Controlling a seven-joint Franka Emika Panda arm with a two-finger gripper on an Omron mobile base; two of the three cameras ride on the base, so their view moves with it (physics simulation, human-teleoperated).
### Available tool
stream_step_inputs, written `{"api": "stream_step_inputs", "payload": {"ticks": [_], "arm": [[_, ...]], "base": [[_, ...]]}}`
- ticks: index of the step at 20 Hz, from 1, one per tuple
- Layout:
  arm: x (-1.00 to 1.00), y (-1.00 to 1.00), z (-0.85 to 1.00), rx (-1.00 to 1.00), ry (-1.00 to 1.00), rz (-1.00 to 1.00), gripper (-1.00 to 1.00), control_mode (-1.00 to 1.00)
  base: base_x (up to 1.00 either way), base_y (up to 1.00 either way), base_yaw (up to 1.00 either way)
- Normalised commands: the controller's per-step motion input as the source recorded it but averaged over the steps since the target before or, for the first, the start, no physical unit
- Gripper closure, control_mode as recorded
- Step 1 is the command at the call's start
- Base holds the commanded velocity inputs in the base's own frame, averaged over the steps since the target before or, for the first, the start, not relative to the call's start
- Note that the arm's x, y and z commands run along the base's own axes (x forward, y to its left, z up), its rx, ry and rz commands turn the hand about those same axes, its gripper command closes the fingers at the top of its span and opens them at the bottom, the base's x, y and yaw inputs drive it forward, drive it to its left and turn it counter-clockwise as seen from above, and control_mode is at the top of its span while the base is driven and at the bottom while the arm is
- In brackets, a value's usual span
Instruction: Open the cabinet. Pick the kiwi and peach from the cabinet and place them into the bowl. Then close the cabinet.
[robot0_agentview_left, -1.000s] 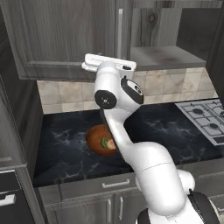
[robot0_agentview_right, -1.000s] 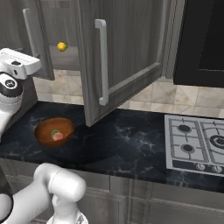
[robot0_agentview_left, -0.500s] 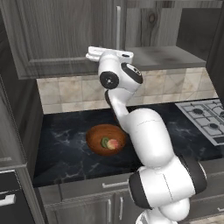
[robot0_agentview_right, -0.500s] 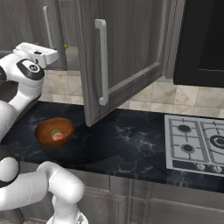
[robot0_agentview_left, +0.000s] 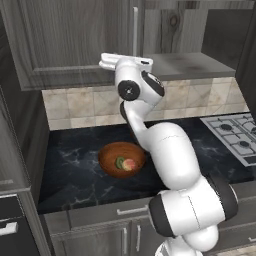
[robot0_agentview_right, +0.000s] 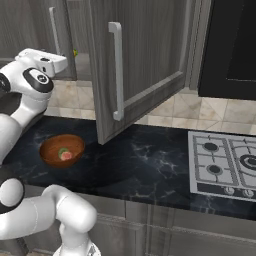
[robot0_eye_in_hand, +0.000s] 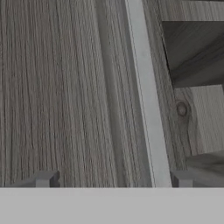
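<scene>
The cabinet's left door (robot0_agentview_left: 75, 40) stands nearly shut, and its silver bar handle (robot0_eye_in_hand: 146, 100) runs up the hand view just ahead of my gripper (robot0_eye_in_hand: 113, 180). The gripper is open and holds nothing, and the handle lines up nearer its right fingertip (robot0_eye_in_hand: 181, 179). The right door (robot0_agentview_right: 145, 65) hangs wide open over the counter. On the counter the wooden bowl (robot0_agentview_left: 107, 155) (robot0_agentview_right: 50, 150) holds the kiwi (robot0_agentview_left: 120, 162) and the peach (robot0_agentview_left: 130, 165) side by side. My hand (robot0_agentview_right: 45, 61) is up at the left door's lower edge.
A gas hob (robot0_agentview_right: 225, 165) sits at the right end of the dark marble counter (robot0_agentview_right: 135, 165). A small yellow-green fruit (robot0_agentview_right: 75, 51) shows inside the cabinet. Small grey doors (robot0_agentview_left: 130, 240) run below the counter.
The arm has risen and carried the hand right, up to the left door. In the right base view that door has swung in towards the cabinet. The jaws stay open.
</scene>
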Motion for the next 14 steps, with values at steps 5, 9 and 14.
{"api": "stream_step_inputs", "payload": {"ticks": [5,9,14], "arm": [[0.0,0.08,-0.08,0.0,0.08,0.02,-1.0,-1.0],[-0.07,0.01,0.0,0.0,0.01,0.01,-1.0,-1.0],[0.07,0.0,0.0,0.0,0.0,0.0,-1.0,-1.0]], "base": [[0.0,0.0,0.0],[0.0,0.0,0.0],[0.0,0.0,0.0]]}}
